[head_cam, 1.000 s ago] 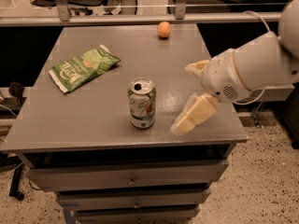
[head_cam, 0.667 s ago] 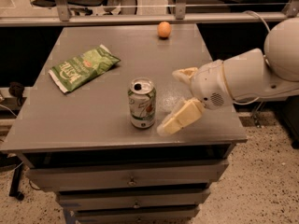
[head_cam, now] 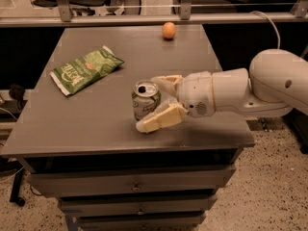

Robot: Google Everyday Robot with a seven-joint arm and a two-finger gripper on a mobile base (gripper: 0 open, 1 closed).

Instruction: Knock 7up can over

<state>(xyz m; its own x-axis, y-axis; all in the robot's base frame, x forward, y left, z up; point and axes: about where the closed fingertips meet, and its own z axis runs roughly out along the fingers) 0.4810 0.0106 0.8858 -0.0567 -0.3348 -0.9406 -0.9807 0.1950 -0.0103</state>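
The 7up can [head_cam: 144,100] stands upright near the front middle of the grey table [head_cam: 72,124]. Its silver top with the pull-tab opening faces up. My gripper [head_cam: 150,102] reaches in from the right on a white arm. Its cream fingers are open and stand on either side of the can. The near finger [head_cam: 161,119] lies in front of the can's lower right side and hides part of it. The far finger [head_cam: 166,82] is just behind the can's right side. I cannot tell if either finger touches the can.
A flat green crisp bag [head_cam: 85,69] lies at the left of the table. A small orange [head_cam: 169,30] sits at the far edge. Drawers [head_cam: 134,184] are below the tabletop. A railing [head_cam: 144,11] runs behind the table.
My gripper has moved left from the right of the can until its open fingers bracket the can. The can still stands upright in the same place.
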